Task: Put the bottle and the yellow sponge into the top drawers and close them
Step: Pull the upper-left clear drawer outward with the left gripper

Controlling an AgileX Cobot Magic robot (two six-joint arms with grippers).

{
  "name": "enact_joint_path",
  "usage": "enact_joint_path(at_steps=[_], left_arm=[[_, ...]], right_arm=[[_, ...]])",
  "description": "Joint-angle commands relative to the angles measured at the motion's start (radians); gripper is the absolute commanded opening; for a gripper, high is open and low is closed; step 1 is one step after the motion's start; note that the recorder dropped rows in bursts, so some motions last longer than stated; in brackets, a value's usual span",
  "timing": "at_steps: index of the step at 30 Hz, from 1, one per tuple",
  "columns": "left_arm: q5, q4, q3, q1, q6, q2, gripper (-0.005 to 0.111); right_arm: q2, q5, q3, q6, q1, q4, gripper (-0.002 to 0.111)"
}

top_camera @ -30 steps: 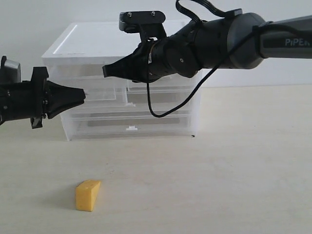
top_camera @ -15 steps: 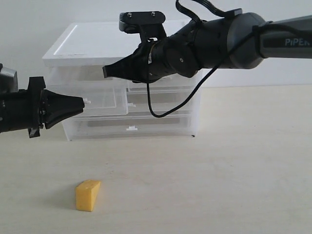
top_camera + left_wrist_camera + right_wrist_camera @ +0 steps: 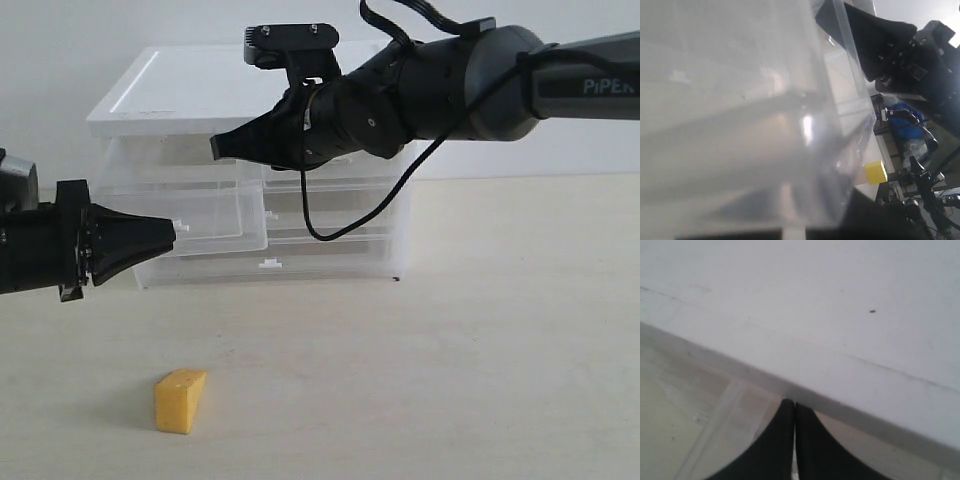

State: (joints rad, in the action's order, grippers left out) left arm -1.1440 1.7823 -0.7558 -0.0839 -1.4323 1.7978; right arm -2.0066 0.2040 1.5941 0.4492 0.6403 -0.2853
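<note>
Tapering to a point, the left end effector (image 3: 168, 233) has its fingers drawn together at the small white tab handle (image 3: 179, 228) of the left top drawer (image 3: 215, 215); it seems to pinch that tab, though the exterior view is too coarse to show the contact plainly. The left wrist view gives mostly the drawer's translucent wall (image 3: 740, 125), blurred and very near. That drawer stands drawn out from the front of the white-topped chest (image 3: 200, 90), its front well forward of the full-width drawers below it. The right top drawer (image 3: 350, 195) is partly hidden behind the right arm.

The right end effector (image 3: 215, 147) hangs higher, level with the chest's white top edge and above the drawn-out drawer; its two black fingers (image 3: 782, 440) are pressed together with only a hairline gap between them and nothing seen in their grip; the right wrist view shows the pale lid of the chest just ahead of the tips.

The yellow sponge (image 3: 180, 401) lies alone on the pale counter (image 3: 450, 350), well in front of the chest and below the left end effector, touching neither arm; it shows too as a small yellow block in the left wrist view (image 3: 874, 171).
</note>
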Motion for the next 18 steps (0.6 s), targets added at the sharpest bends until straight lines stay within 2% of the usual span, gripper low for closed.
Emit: enact_joint_path(at_steps=[1, 5, 13, 18], left_arm=[[-0.077, -0.038, 0.029, 0.013, -0.033, -0.012, 0.004], [-0.077, -0.038, 0.029, 0.009, -0.041, -0.012, 0.004], [-0.077, -0.038, 0.035, -0.045, -0.041, -0.012, 0.004], [-0.077, -0.038, 0.036, -0.045, -0.048, -0.013, 0.004]], right_arm=[[-0.010, -0.057, 0.023, -0.003, -0.043, -0.038, 0.000], [-0.010, -0.044, 0.023, -0.007, -0.043, -0.038, 0.000], [-0.009, -0.039, 0.023, -0.007, -0.043, -0.038, 0.000], [-0.009, -0.044, 0.023, -0.007, -0.043, -0.038, 0.000]])
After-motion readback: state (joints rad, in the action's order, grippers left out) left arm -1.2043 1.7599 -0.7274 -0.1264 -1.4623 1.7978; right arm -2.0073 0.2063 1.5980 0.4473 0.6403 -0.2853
